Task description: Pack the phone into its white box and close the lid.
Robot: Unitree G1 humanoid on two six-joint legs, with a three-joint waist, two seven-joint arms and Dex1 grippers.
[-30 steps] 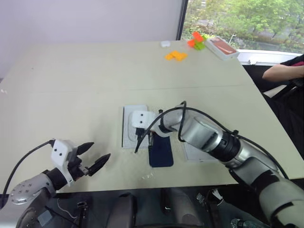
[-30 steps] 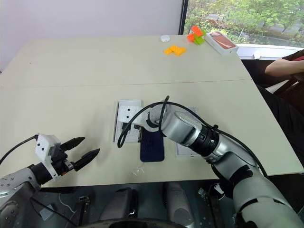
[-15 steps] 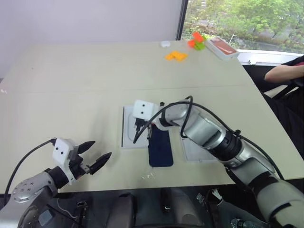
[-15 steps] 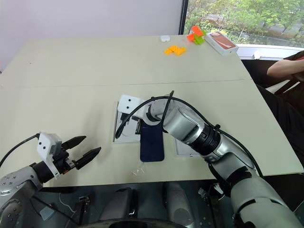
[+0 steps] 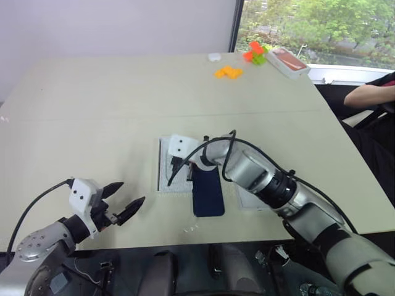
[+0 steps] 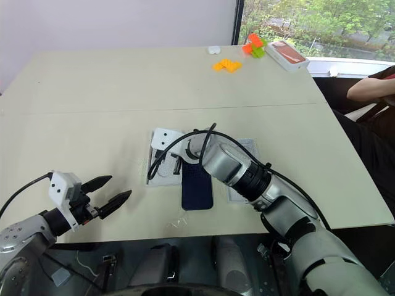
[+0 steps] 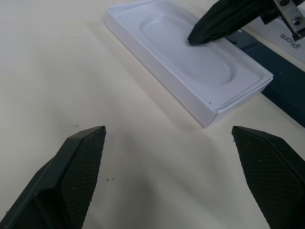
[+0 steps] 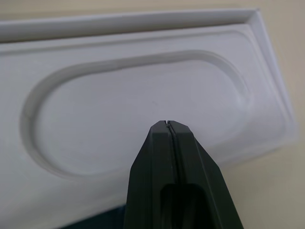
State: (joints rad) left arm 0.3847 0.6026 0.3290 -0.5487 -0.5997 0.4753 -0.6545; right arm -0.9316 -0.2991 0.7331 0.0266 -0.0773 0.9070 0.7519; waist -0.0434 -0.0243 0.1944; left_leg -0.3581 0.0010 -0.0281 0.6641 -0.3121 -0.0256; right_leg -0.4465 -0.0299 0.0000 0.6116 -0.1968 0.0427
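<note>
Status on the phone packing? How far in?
Done: the lid is off, beside the phone.
In hand: the shut right gripper points into the oval recess of the insert on the box, holding nothing. The left gripper hovers open, off to the side.
Left: probably clear the insert, box the phone, close the lid.

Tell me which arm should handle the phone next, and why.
Right. The right gripper, fingers shut, hangs over the white box right beside the phone. The left gripper, fingers open, sits at the table's near edge, well apart from both.
</note>
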